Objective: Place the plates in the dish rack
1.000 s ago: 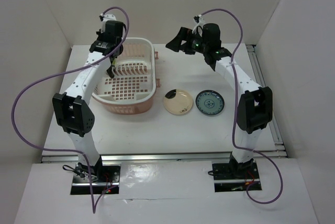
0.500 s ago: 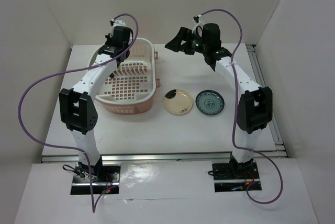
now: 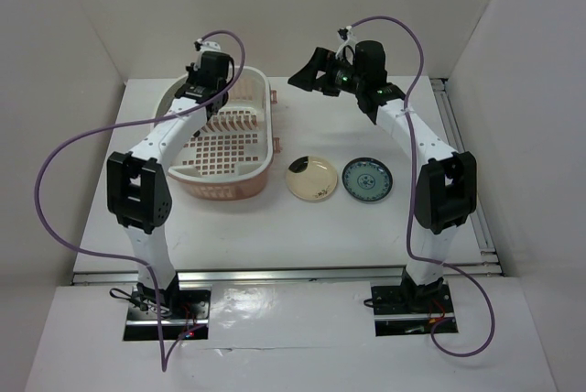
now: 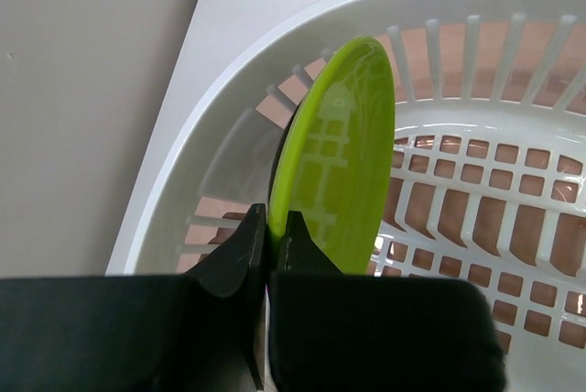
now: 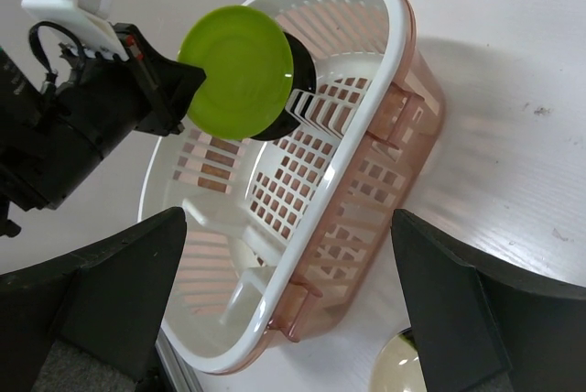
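Hovering over the dish rack [image 3: 229, 172] in the top view, the left gripper [image 4: 275, 220] — seen from its wrist — pinches the lime green plate [image 4: 343, 163] on edge, the right wrist view shows the black plate [image 5: 300, 85] just behind it, so lower straight into the next free slot — the right gripper [image 5: 288, 218] idles, jaws spread.

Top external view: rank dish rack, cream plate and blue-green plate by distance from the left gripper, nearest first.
1. dish rack: the left gripper, gripping the lime green plate, is inside it at its far-left end.
2. cream plate: on the table just right of the rack.
3. blue-green plate: right of the cream plate, farthest.
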You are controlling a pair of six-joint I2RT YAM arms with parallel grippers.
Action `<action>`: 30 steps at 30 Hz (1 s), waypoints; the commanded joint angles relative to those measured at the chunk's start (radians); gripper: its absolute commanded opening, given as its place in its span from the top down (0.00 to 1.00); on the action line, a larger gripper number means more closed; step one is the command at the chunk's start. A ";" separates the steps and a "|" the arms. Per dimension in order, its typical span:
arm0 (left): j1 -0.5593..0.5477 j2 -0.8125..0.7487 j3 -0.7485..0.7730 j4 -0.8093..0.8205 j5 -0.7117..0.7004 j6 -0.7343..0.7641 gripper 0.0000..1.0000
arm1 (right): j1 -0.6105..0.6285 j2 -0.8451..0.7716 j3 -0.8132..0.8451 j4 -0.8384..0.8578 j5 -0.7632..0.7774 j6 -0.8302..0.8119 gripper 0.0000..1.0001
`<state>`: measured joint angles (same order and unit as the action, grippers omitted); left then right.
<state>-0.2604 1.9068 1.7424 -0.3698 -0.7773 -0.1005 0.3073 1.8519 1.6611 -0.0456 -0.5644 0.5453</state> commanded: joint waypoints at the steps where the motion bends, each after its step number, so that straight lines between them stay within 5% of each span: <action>1: 0.003 0.029 0.002 0.058 -0.028 0.015 1.00 | 0.006 -0.010 -0.003 0.069 -0.015 0.004 0.00; 30: 0.003 0.097 -0.011 0.058 0.000 0.015 1.00 | 0.006 0.009 -0.003 0.087 -0.034 0.013 0.00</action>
<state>-0.2604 2.0022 1.7279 -0.3588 -0.7643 -0.1005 0.3073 1.8545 1.6585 -0.0334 -0.5838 0.5537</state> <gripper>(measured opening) 0.101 0.999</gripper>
